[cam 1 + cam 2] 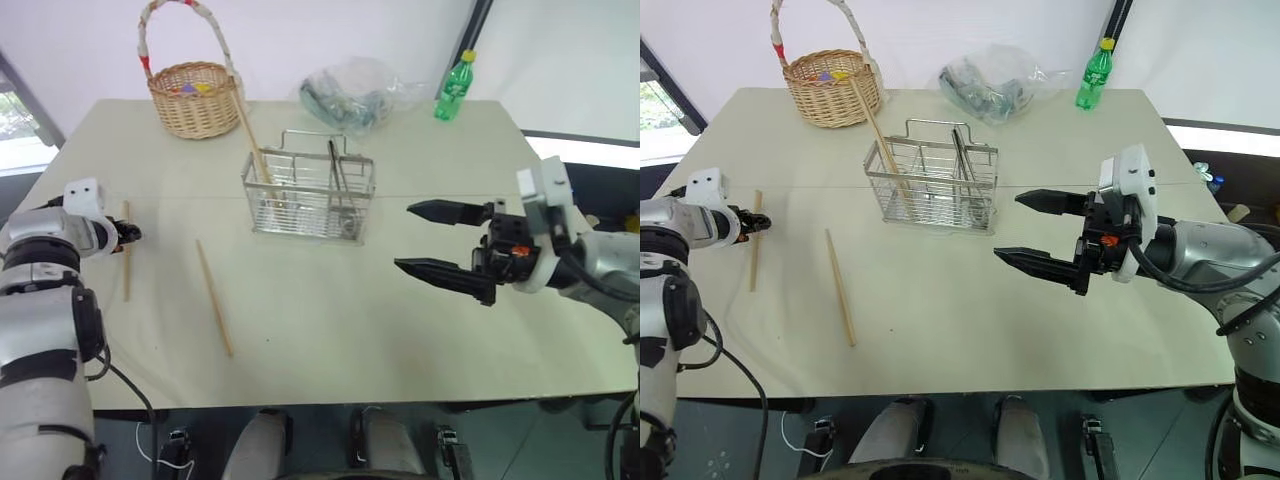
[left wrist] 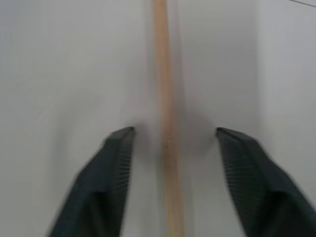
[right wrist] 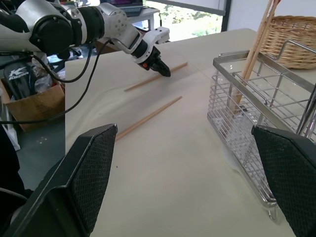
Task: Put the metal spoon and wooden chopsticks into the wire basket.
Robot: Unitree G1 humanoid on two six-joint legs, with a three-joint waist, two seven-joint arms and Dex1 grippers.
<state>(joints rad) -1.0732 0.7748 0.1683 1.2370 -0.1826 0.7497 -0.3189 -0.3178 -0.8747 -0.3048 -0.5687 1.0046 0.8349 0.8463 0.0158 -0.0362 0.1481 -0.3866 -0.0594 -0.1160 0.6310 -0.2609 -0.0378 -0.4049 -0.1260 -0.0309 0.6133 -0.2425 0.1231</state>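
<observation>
Down on the table, left claw [image 2: 170, 148] straddles a wooden chopstick [image 2: 165, 98] unclenched; right claw [image 1: 440, 240] gapes empty.

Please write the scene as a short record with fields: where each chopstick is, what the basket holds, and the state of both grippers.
table: beige table
wire basket: wire basket holds upright chopsticks and a dark-handled utensil
loose chopsticks: one chopstick lies free; another chopstick lies at the left gripper
left gripper: left gripper has fingers on either side of that chopstick, gaps visible, not gripping
right gripper: right gripper is open, empty, above the table
background: wicker basket, plastic bag, green bottle
</observation>
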